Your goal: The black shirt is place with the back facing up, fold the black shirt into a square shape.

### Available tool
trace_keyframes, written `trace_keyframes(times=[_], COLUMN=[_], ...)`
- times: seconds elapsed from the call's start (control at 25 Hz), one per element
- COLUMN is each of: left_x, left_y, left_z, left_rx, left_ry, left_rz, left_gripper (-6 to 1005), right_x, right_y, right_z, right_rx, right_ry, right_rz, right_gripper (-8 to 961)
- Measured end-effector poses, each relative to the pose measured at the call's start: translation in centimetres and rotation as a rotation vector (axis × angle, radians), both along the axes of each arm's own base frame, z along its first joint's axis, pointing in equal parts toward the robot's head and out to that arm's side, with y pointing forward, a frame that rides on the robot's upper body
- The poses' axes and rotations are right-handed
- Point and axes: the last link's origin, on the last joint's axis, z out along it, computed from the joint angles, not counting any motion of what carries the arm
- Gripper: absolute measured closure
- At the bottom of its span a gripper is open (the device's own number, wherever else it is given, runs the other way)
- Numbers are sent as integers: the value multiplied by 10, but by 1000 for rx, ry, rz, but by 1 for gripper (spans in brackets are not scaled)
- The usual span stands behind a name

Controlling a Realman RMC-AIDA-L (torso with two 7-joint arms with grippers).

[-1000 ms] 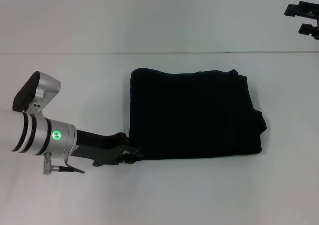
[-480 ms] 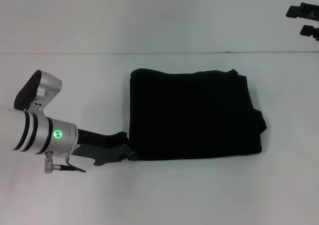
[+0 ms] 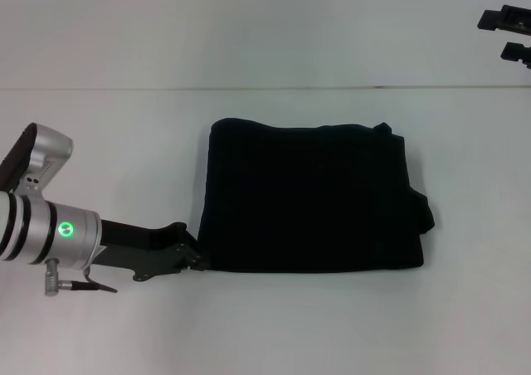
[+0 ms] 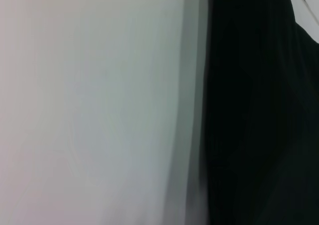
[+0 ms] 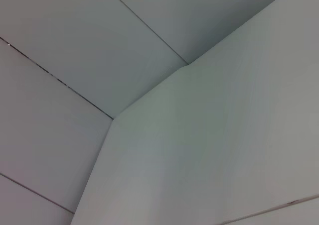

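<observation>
Since a second ago, the left pincer (image 3: 197, 260) has drawn leftward, clenched on the near-left corner of the black shirt (image 3: 311, 197), dragging the folded rectangle across the white surface (image 3: 332, 325). Best pull low and evenly. Right pincer (image 3: 508, 31) parked far right; wide open and empty.

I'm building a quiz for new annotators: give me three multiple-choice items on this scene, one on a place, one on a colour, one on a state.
1. Where is the left gripper?
A. at the black shirt's near-left corner
B. on the shirt's middle
C. at its far-right corner

2. What colour is the table?
A. brown
B. white
C. green

3. How does the black shirt lie?
A. spread out with sleeves wide
B. crumpled in a ball
C. folded into a rough rectangle

Key:
1 A, the head view shows it at that corner.
2 B, bare white surface all round.
3 C, straight edges, no spread sleeves.

The right gripper is parked far right.
</observation>
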Motion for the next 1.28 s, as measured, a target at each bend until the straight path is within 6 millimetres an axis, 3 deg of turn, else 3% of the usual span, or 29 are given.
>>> trace_keyframes(times=[0.48, 0.6, 0.72, 0.84, 0.92, 1.08, 1.28], left_x=[-2, -9, -18, -11, -4, 8, 24], left_y=[0, -3, -6, -11, -14, -9, -5], left_z=[11, 23, 50, 67, 67, 64, 51], left_rx=[1, 22, 104, 172, 193, 241, 278], left_ry=[-11, -23, -60, -102, -84, -16, 22], left_rz=[-6, -1, -40, -279, -507, -802, -1033], left_gripper=[882, 870, 857, 844, 754, 580, 387], right_x=[2, 2, 1, 3, 9, 26, 37], right_y=[-1, -3, -12, -34, -49, -80, -104], right_z=[0, -1, -4, -23, -37, -68, -93], right_rx=[0, -7, -24, -54, -51, -22, -38], right_ry=[-3, -18, -107, -262, -335, -380, -384], right_rz=[0, 22, 153, 404, 528, 626, 658], right_gripper=[62, 62, 62, 62, 62, 62, 63])
